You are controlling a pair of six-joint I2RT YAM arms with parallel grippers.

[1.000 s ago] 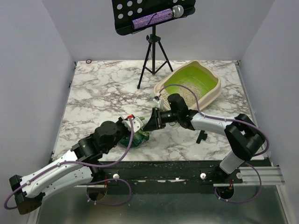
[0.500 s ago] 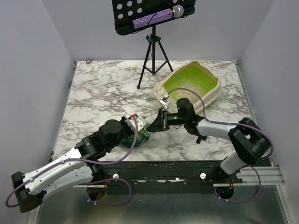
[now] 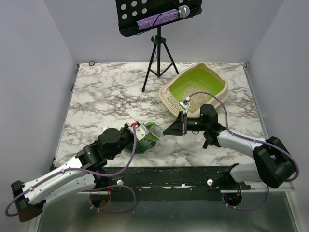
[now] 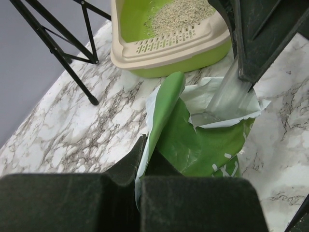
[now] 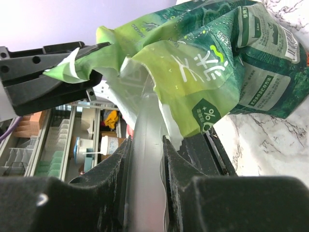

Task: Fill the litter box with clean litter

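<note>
Gripping green bag (image 4: 193,140) — left gripper.

Both arms meet over the green bag (image 3: 144,140) at the table's (image 3: 106,101) near middle, blocking passage there. The litter box (image 3: 219,96) fills the far right, with the black tripod (image 3: 157,60) just left of it. The far-left marble lies open.

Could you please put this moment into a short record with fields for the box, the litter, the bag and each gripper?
litter box: far right on the table, lime-green inside
clean litter: a patch of granules in the box, by its slotted strip
green bag: between the arms, mouth open
left gripper: shut on the bag's edge
right gripper: shut on a clear scoop handle that reaches into the bag
</note>
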